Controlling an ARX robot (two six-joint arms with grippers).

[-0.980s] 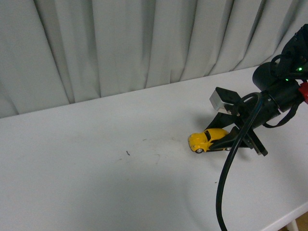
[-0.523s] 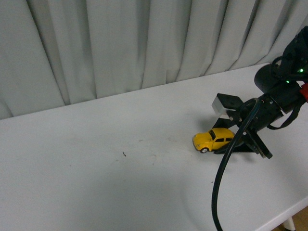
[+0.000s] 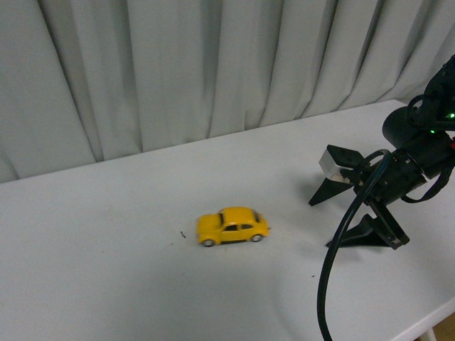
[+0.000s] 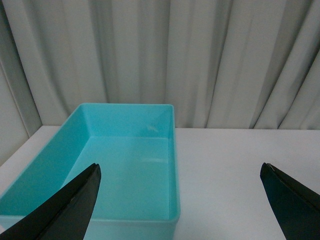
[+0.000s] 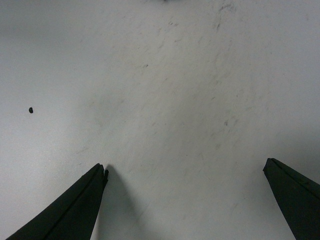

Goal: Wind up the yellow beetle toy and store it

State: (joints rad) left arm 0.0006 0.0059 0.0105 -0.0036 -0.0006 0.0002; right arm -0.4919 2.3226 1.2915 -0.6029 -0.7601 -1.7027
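The yellow beetle toy [image 3: 233,226] stands on its wheels near the middle of the white table [image 3: 106,284], nose pointing left. My right gripper [image 3: 320,225] is open, low over the table and to the right of the toy, a clear gap away from it. In the right wrist view the right gripper [image 5: 185,165] has only bare tabletop between its black fingers [image 5: 75,210], and the toy does not show there. My left gripper [image 4: 180,167] is open and holds nothing, seen only in the left wrist view.
A teal rectangular bin [image 4: 125,120], with nothing in it, sits on the table in front of the left gripper, its long side against the left finger's line. Grey curtains [image 3: 213,64] hang behind the table. The table's front edge runs at the lower right [image 3: 426,312].
The toy was between the right gripper's fingers; it has left them and rolled left across the table. The right gripper has drawn back slightly to the right.
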